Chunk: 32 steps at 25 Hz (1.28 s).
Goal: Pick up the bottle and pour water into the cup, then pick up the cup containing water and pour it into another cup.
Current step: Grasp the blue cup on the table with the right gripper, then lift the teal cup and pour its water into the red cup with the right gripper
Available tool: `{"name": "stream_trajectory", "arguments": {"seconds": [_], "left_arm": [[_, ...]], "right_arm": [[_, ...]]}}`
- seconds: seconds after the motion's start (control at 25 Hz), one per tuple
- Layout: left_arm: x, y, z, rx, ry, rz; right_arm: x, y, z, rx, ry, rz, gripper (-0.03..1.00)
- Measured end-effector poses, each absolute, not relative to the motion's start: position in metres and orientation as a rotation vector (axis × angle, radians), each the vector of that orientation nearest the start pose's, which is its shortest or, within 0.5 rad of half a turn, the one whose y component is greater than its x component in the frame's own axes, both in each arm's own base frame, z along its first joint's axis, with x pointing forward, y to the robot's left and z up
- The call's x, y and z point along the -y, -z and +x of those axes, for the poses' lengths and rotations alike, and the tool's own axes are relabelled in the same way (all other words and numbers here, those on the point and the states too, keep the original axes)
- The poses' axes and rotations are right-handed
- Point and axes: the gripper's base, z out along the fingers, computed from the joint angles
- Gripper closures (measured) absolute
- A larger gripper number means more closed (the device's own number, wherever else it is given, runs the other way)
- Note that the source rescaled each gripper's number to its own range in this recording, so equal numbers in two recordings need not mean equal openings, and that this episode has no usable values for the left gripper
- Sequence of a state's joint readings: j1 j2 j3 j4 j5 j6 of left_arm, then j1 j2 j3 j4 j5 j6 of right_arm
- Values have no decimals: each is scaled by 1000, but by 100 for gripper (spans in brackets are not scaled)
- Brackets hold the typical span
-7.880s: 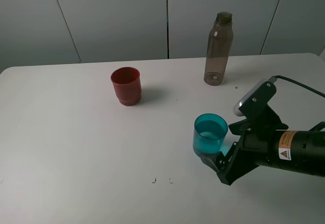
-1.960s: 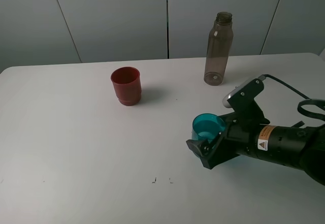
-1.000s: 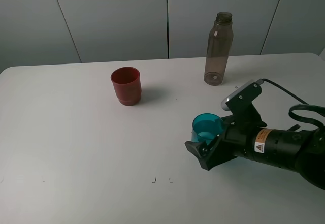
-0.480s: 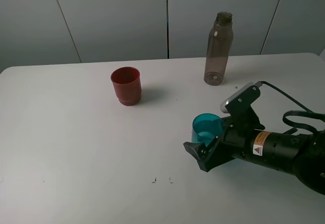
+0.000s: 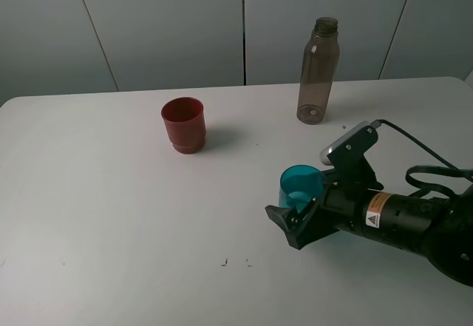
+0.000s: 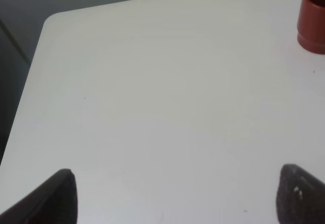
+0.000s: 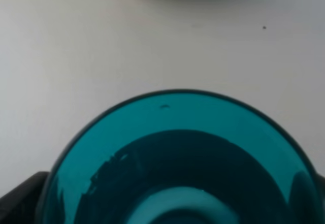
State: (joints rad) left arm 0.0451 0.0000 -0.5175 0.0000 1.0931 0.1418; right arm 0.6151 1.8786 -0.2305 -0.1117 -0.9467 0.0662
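I saw the right gripper [image 5: 295, 211] spread wide around the upright teal tumbler [image 5: 303, 184] on the white table [image 5: 103, 215], though I could not tell if its jaws touched it. The left gripper [image 6: 180, 198] hung wide and empty.

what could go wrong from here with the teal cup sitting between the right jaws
1. The right gripper straddles the teal cup with its jaws open and seemingly low on the tapered wall; closing there might tip the cup or let it slip.
2. The red cup stands well away across the table, so the carry could slosh out any water.
3. The bottle stands uncapped behind the arm; a wide swing may clip it.
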Motion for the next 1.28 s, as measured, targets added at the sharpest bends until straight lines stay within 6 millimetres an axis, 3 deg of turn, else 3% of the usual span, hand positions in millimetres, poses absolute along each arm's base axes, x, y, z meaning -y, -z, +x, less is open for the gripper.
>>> {"name": "stream_trajectory", "arguments": {"seconds": [0.6, 0.64, 0.68, 0.72, 0.76, 0.8, 1.28], "left_arm": [[0, -279, -8, -2059, -116, 100], [0, -279, -8, -2059, -116, 100], [0, -279, -8, -2059, -116, 100], [0, -279, -8, -2059, -116, 100], [0, -279, -8, -2059, -116, 100], [0, -279, -8, -2059, -116, 100], [0, -279, -8, -2059, -116, 100]], "right_arm": [[-135, -75, 177, -2069, -449, -718, -3], [-135, -75, 177, -2066, -446, -724, 2], [-135, -75, 177, -2064, -443, -729, 15], [-135, -75, 177, -2061, -440, -735, 37], [-135, -75, 177, -2059, -437, -739, 71], [-135, -75, 177, -2058, -433, -733, 86], [-135, -75, 177, -2054, -427, -740, 83]]}}
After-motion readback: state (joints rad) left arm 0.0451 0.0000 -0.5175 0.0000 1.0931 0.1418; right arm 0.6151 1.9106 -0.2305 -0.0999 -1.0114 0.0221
